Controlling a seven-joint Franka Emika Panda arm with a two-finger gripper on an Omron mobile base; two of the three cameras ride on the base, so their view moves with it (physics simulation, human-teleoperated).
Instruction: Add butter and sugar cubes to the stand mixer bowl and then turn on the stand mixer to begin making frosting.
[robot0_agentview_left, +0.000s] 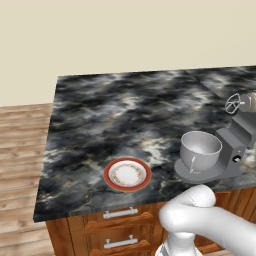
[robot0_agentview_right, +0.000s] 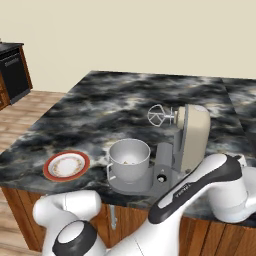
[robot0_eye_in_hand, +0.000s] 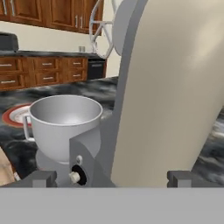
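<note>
In the hand view the end effector (robot0_eye_in_hand: 111, 178), jaws wide and empty, faces the small knob (robot0_eye_in_hand: 75, 177) at lower left on the grey, beige-headed stand mixer (robot0_eye_in_hand: 170, 96), probably ready to switch it on. The shiny silver metal bowl (robot0_eye_in_hand: 63, 120) sits on the mixer's base, something small and tan, possibly the sugar, inside.

No readable text, small lettering on robot arm (robot0_agentview_right: 187, 192) too blurred
</note>
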